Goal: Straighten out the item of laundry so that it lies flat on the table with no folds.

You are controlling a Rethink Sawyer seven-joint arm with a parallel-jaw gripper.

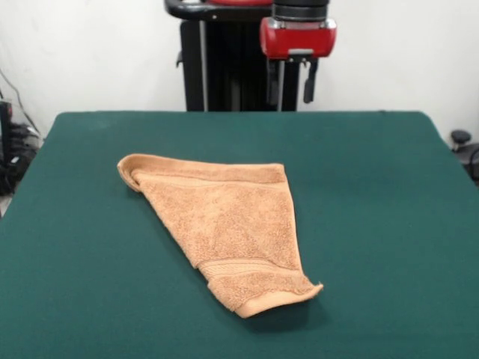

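Note:
The orange-tan terry towel (224,221) lies folded over itself into a rough triangle, a little left of the middle of the dark green table (382,209). A rolled hem sits at its far left corner and a woven band crosses near its front point. The white label is hidden. My gripper (292,86) hangs from the red wrist above the table's far edge, well behind the towel and clear of it. Its two dark fingers (309,82) stand apart with nothing between them.
The black pedestal (217,67) stands behind the table's far edge. Cables and dark equipment (11,149) sit off the table's left side, and a small black object (460,138) sits off its right side.

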